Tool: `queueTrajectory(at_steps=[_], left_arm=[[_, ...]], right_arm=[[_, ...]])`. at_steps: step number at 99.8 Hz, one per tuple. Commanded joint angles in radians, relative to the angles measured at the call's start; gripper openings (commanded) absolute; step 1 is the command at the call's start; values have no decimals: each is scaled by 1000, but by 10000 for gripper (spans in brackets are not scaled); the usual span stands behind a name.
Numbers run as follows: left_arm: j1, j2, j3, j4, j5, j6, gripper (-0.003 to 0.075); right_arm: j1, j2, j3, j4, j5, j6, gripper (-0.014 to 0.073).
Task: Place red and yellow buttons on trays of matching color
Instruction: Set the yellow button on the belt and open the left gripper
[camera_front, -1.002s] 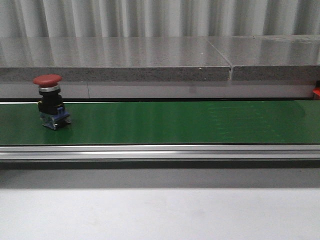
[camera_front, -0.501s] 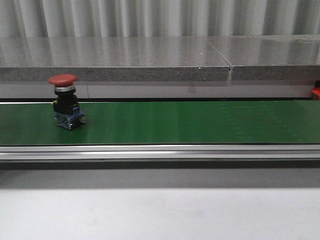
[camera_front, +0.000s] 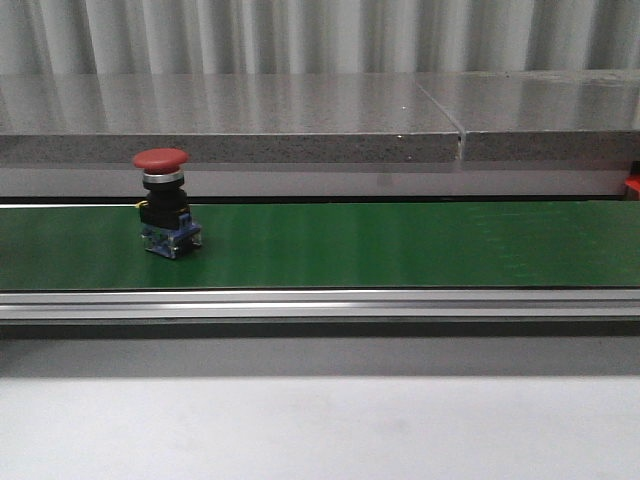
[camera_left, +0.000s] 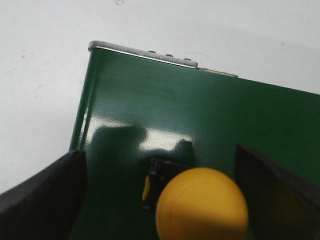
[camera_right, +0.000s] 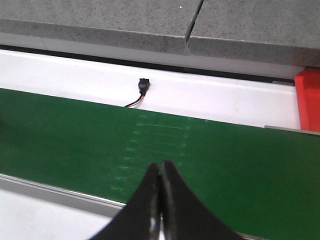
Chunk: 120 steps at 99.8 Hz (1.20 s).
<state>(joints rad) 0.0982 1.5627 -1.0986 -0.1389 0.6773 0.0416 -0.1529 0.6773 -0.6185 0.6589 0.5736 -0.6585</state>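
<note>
Green conveyor belt runs the full width of the front view, landmark for everything else. Grey stone ledge sits behind the belt, parallel to it, with a seam right of middle. Silver metal rail runs along the belt's near edge. White table surface lies in front of the rail.

Red tray sits behind the belt's far edge, toward the right; only a sliver shows in the front view. Black cable plug lies on the white strip behind the belt, apart from it.

Red button stands upright on the belt, toward its left end, mushroom cap on top, black body, blue base touching the belt.

Yellow button sits on the belt near its end corner in the left wrist view, round cap up, black body partly visible under it.

Left gripper is spread wide, 2 dark fingers on either side of the yellow button, clear gaps between pads and cap, not touching.

Right gripper is clenched, fingertips pressed together with nothing between them, hanging over the belt's near edge.
</note>
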Motion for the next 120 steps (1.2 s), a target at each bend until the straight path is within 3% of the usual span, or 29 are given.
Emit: queueTrajectory(at_steps=[1,49,90,104,120], left_arm=[[-20,-59,-24,-21,-57,0,599],[-198,-366,1,41,-155,2,597],[-212,-849,350,41,-254,2,591],[-212,-1003,466,41,-252,2,464],[-212,-1136,558,41,-251,2,157]], right_arm=[[-2,-5,-25,24,-49,-3,-81],[-2,-5,-25,24,-49,-3,-81],[-2,-5,-25,24,-49,-3,-81],[-2,-5,-25,24,-49,-3,-81],[-2,-5,-25,25,-49,-3,-81]])
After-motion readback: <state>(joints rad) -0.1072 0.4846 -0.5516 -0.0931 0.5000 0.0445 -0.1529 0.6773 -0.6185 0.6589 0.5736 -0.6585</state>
